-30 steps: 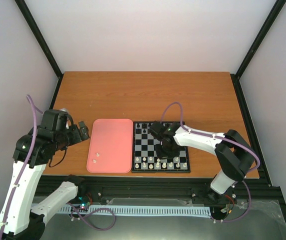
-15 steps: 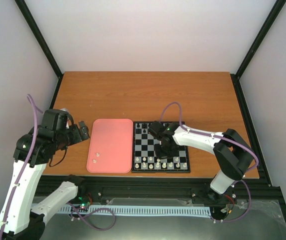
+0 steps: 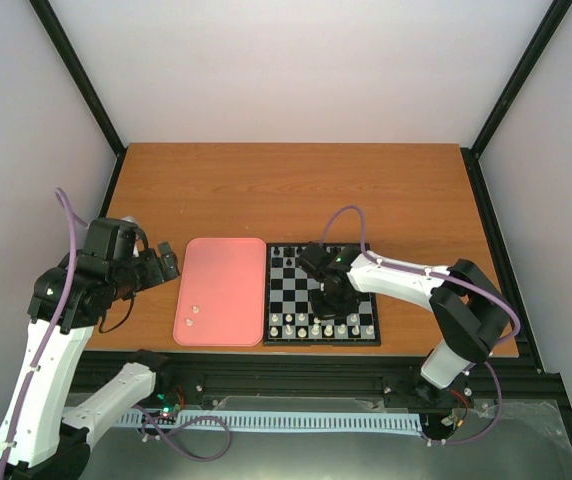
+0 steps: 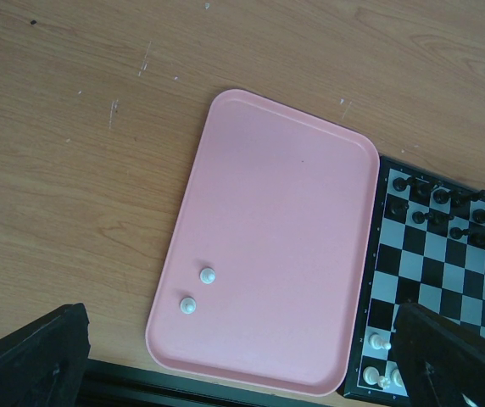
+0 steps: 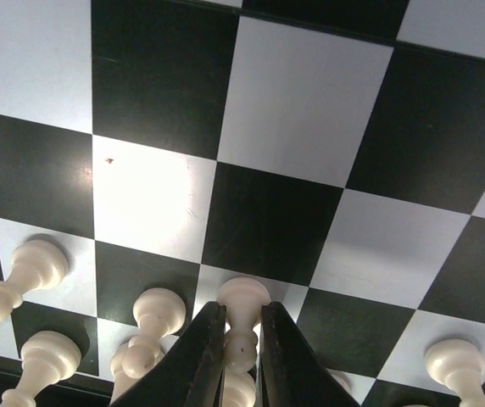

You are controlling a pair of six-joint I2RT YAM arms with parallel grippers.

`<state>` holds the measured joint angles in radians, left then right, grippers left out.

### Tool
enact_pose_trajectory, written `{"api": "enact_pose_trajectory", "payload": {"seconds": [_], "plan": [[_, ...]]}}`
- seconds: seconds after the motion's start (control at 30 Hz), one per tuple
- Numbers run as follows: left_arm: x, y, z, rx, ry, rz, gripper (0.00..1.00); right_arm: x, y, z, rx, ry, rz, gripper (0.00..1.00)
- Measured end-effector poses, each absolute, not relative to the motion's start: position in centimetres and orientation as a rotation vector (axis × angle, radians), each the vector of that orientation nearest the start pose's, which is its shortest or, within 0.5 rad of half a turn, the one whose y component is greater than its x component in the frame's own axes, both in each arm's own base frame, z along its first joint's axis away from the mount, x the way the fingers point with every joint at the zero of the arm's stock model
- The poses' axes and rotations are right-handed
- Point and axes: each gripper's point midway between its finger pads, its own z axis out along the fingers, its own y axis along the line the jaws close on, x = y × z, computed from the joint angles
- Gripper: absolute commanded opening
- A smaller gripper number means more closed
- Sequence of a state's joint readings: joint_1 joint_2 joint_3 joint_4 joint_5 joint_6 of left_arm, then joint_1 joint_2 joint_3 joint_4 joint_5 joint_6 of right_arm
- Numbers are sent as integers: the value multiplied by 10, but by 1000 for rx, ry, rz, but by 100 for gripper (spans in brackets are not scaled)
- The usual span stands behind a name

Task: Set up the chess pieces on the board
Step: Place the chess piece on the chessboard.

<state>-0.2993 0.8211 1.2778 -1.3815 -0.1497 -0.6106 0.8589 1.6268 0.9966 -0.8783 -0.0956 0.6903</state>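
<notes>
Overhead view: a wooden table [image 3: 266,190] w/ a small chessboard [image 3: 296,290] centre-right and a pink tray [image 3: 226,280] just beside it on the left.

The right gripper [image 5: 241,315] is down over the board's near rows. Its fingers are almost shut, pinching a cream pawn [image 5: 242,298] by the neck. Can't tell whether the pawn's base is on its square yet. A neighbour pawn [image 5: 153,315] stands just beside one finger, w/ more cream men close by. Black pieces [image 4: 433,199] fill the far rows.

The left gripper [image 3: 166,262] hangs left of the tray, fingers wide apart and holding nothing. Two spare pawns [image 4: 198,289] sit on the tray near its front corner.

Likely risks:
- The gap is tight, so spreading the fingers or pulling away at an angle could tip the neighbour pawn.
- Letting go before the base is flat could leave the pawn leaning or off-centre.
- A toppled man could knock others along the row.
</notes>
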Motion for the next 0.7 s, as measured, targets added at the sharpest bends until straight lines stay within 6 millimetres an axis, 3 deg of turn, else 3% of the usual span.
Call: {"api": "enact_pose_trajectory", "payload": {"seconds": [0.47, 0.7], "plan": [[180, -28, 274, -448, 2448, -199, 100, 167, 222, 36, -271, 3155, 181, 15], [179, -28, 274, -450, 2446, -196, 100, 166, 222, 37, -280, 3156, 176, 29]]}}
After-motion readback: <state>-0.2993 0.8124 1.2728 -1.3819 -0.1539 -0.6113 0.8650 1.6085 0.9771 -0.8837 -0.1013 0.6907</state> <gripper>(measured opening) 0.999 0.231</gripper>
